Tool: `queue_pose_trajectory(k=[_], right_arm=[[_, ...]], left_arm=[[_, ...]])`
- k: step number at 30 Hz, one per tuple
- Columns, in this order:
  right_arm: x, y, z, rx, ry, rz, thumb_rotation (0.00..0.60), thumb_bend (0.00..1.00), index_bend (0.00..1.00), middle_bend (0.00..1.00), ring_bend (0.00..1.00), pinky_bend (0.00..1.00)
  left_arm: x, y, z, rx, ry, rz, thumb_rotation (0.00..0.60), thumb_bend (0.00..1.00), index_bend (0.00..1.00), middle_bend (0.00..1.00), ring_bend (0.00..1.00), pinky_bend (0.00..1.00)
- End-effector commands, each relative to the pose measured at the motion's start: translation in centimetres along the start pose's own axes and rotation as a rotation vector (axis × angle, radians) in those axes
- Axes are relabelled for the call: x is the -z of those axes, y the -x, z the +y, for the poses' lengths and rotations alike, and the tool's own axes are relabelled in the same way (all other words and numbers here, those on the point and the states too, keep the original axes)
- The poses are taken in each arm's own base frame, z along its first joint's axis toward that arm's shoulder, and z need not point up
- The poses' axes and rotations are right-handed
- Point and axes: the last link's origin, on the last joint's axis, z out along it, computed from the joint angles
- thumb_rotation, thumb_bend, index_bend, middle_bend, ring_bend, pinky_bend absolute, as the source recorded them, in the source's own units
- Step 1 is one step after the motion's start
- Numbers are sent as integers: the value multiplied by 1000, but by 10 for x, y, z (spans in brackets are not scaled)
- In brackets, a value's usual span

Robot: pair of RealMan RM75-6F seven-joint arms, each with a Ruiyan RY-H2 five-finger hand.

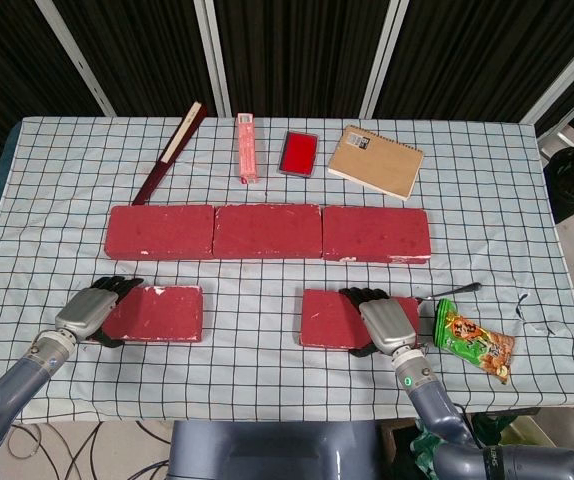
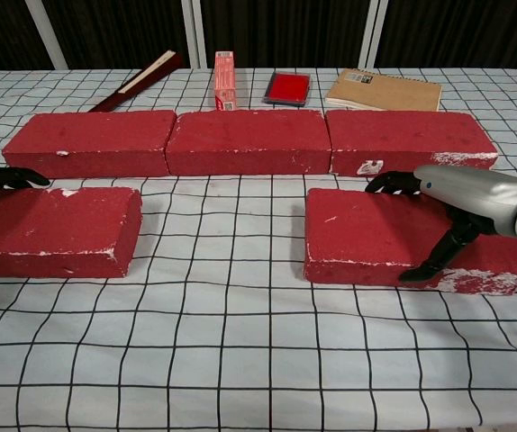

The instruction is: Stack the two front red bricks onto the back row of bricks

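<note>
Risk of slipping: we judged that the left front brick could twist or drop on the lift, since the left hand reached only one end of its brick and the weight hung off to the side.
Risk to the back row: we judged a low carry could knock the back row [image 1: 267,232] out of line, as the front bricks lay near it.
Left hand [image 1: 92,311]: we saw its fingers wrapped over the outer end of the left brick [image 1: 157,312]; whether the hold was firm we could not tell.
Right hand [image 2: 461,200]: we saw fingers over the far edge and the thumb on the near face of the right brick [image 2: 394,238], clasping it about the middle.
Brick look: rough dull red blocks with white scuffs and chipped corners.
Brick place: both front bricks lay flat on the checked cloth [image 1: 257,370], well apart, unstacked.
</note>
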Motion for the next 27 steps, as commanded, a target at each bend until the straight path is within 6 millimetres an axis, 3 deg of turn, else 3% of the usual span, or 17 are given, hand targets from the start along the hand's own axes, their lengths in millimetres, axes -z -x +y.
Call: queue_pose_trajectory(k=[1,27], right_arm=[[0,0,1,-3,1,-1,600,289,291,310,305,218],[-1,-6,-5,-5,-11,12,600,292,291,309,305,218]], left_arm=[[0,0,-1,-4,-4,-2,600,203,34,152,47,85],[0,-2,1,2,5,4,600,204,34,152,47,85]])
